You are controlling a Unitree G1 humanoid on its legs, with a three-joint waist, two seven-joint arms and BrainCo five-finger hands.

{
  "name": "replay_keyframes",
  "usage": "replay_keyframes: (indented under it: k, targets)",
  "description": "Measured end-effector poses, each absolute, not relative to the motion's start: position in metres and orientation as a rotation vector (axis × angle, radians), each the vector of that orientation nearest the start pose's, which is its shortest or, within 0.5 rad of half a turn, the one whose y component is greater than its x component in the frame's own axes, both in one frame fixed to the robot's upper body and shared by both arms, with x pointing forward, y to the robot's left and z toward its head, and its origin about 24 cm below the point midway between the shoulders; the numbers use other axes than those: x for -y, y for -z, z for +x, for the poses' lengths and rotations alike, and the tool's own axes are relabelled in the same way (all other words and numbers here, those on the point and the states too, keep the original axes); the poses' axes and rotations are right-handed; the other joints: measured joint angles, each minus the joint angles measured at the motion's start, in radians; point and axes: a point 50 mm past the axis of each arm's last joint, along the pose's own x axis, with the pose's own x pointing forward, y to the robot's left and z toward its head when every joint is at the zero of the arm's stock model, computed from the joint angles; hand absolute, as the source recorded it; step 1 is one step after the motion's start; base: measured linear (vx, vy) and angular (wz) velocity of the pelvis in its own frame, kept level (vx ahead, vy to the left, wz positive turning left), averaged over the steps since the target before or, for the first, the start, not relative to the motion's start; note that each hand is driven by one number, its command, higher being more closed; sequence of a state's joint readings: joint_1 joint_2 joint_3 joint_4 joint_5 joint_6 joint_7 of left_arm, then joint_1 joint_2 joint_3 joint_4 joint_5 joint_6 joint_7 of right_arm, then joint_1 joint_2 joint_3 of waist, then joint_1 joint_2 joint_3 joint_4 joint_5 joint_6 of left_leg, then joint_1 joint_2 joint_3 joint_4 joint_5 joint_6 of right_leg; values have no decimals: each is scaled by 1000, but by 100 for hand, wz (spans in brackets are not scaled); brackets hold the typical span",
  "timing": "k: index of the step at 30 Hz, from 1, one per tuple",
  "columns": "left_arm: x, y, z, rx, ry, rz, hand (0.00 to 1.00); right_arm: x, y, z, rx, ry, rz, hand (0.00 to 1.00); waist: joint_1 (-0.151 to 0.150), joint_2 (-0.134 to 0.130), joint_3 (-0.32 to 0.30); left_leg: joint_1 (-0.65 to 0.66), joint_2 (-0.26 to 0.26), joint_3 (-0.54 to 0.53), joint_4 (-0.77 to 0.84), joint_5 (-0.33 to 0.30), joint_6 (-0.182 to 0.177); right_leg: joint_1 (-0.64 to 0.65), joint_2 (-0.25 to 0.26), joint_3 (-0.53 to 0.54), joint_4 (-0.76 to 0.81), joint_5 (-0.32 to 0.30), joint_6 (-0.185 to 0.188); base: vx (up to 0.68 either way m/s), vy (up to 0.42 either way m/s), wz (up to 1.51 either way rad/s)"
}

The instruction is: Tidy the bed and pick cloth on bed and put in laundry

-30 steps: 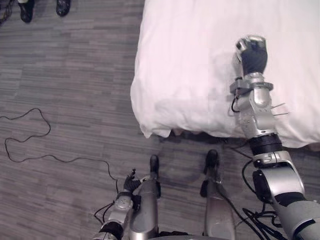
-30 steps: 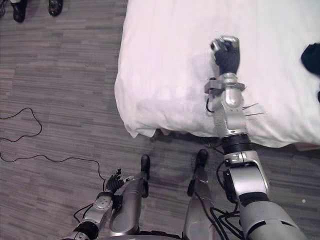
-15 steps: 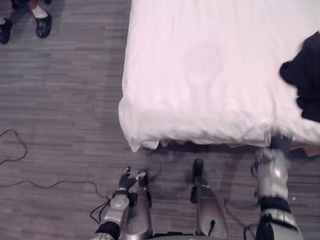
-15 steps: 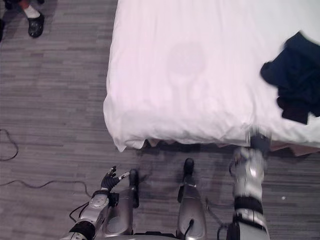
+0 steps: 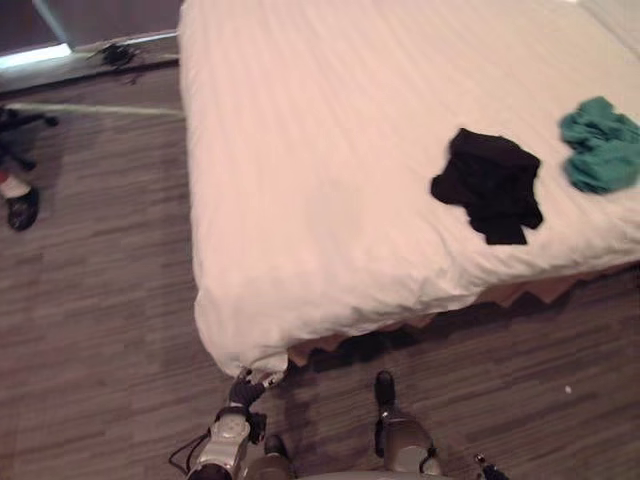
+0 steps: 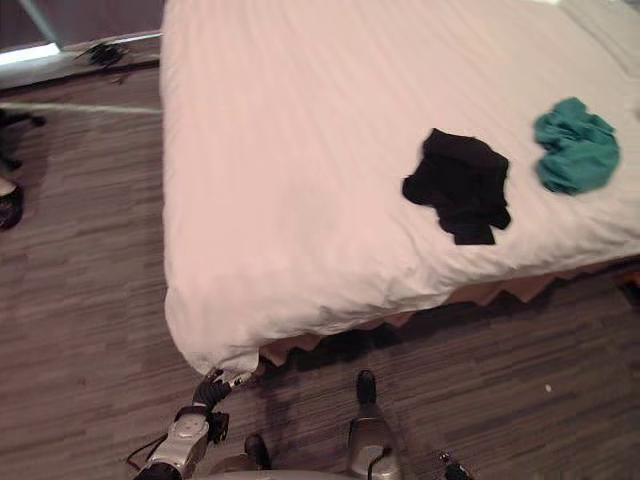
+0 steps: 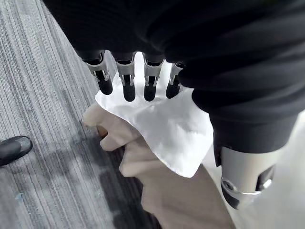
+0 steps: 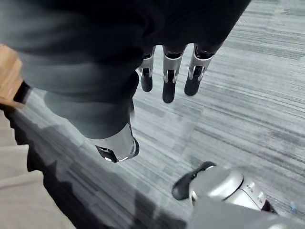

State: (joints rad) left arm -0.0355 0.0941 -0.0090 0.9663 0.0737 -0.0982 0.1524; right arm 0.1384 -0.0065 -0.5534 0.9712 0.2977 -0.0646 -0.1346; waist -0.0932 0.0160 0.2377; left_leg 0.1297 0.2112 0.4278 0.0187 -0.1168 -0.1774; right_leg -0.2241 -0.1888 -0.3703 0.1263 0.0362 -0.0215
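Observation:
A black cloth (image 5: 488,185) lies crumpled on the white bed sheet (image 5: 320,150), toward the bed's near right part. A teal cloth (image 5: 600,150) lies bunched farther right, close to the bed's edge. My left hand (image 7: 127,81) hangs low by the bed's near left corner (image 5: 245,355), fingers straight and open just above the sheet's hanging corner (image 7: 162,124), holding nothing. My right hand (image 8: 167,86) hangs over the grey floor, fingers straight, open and empty, away from both cloths.
Beige bed skirt (image 5: 520,295) shows under the sheet along the near edge. A person's shoe (image 5: 20,205) and a chair base (image 5: 20,120) are on the floor at the left. A dark object (image 5: 118,52) lies by the far wall.
The camera has swung, bringing the black and teal cloths into view. My right arm has come off the bed and dropped beside me, and its hand went from shut to open.

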Motion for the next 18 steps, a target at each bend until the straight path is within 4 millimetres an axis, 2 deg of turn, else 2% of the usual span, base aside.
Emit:
replay_keyframes:
  k: [1, 2, 3, 4, 6, 7, 8, 9, 10, 11, 13, 14, 15, 16, 17, 18]
  targets:
    - [-191, 135, 161, -847, -133, 234, 0, 233, 157, 68, -974, 818, 396, 0, 1, 13, -13, 17, 25, 75, 3, -10, -15, -9, -47, -218, 56, -27, -25, 223, -1, -179]
    - [-195, 135, 160, -849, -136, 247, 0, 228, 158, 72, -991, 781, 374, 0, 7, 13, -17, 45, 33, 140, -2, -7, -29, -9, -78, -343, 99, -5, -31, 201, -3, -184]
    - [-197, 135, 159, -854, -140, 254, 0, 225, 158, 74, -999, 757, 360, 0, 9, 8, -19, 64, 34, 179, -3, -3, -37, -11, -86, -382, 110, 30, -28, 264, -77, -177]
    - [-198, 137, 157, -868, -137, 263, 0, 227, 157, 77, -997, 730, 319, 0, -5, 20, -18, 95, 50, 251, 10, 17, -68, -28, -45, -319, 113, 23, -10, 230, -139, -171]
    - [-200, 138, 153, -881, -166, 241, 0, 227, 157, 78, -1011, 697, 282, 0, 4, 13, -21, 109, 96, 314, 165, 22, -77, -40, 10, -217, 114, 3, -22, 282, -206, -193]
    - [-198, 140, 149, -891, -178, 218, 0, 224, 157, 81, -1024, 638, 234, 0, 18, 10, -23, 55, 176, 241, 452, 63, -24, -18, 66, -121, 78, -11, -42, 317, -217, -211]
    - [-194, 142, 146, -899, -179, 204, 0, 221, 158, 83, -1035, 596, 199, 0, 33, 7, -23, -7, 195, 124, 624, 82, 53, 5, 98, -60, 43, -6, -52, 325, -182, -221]
    - [-190, 143, 144, -903, -178, 191, 0, 224, 157, 87, -1029, 573, 169, 0, 43, 1, -18, -59, 184, 32, 723, 27, 73, 16, 120, -9, 25, 0, -57, 315, -65, -227]
    - [-181, 145, 141, -912, -184, 150, 0, 225, 154, 96, -1017, 529, 122, 0, 65, 8, -19, -122, 129, -108, 812, -76, 54, 48, 162, 90, -13, 6, -46, 266, 13, -258]
    - [-175, 146, 139, -913, -183, 129, 0, 223, 153, 103, -1005, 492, 94, 0, 83, 6, -18, -159, 68, -200, 807, -123, 54, 78, 194, 180, -35, 12, -44, 242, 44, -264]
    - [-174, 144, 142, -895, -176, 133, 0, 219, 151, 111, -993, 434, 39, 0, 100, 1, -19, -195, -11, -313, 714, -141, 59, 108, 219, 280, -47, 21, -25, 175, 65, -216]
    - [-173, 143, 143, -885, -176, 129, 0, 217, 149, 119, -981, 388, -6, 0, 110, 3, -21, -223, -70, -427, 585, -146, 63, 120, 238, 374, -58, 19, -19, 201, 132, -236]
    - [-172, 143, 144, -882, -176, 125, 0, 217, 147, 124, -967, 361, -41, 0, 110, 5, -22, -228, -103, -512, 459, -145, 60, 128, 250, 434, -72, 25, -7, 188, 156, -225]
    - [-171, 143, 144, -882, -173, 122, 0, 218, 146, 125, -962, 348, -58, 0, 109, 13, -27, -226, -108, -554, 375, -134, 55, 131, 260, 463, -85, 32, 3, 154, 173, -214]
    - [-171, 144, 143, -885, -167, 123, 0, 213, 148, 123, -970, 320, -80, 0, 111, 10, -48, -204, -109, -517, 317, -102, 77, 148, 261, 517, -118, 55, 30, 212, 191, -159]
    - [-170, 145, 141, -895, -154, 136, 0, 211, 148, 120, -970, 320, -77, 0, 96, -14, -63, -185, -123, -491, 272, -100, 92, 153, 236, 542, -153, 75, 50, 221, 206, -122]
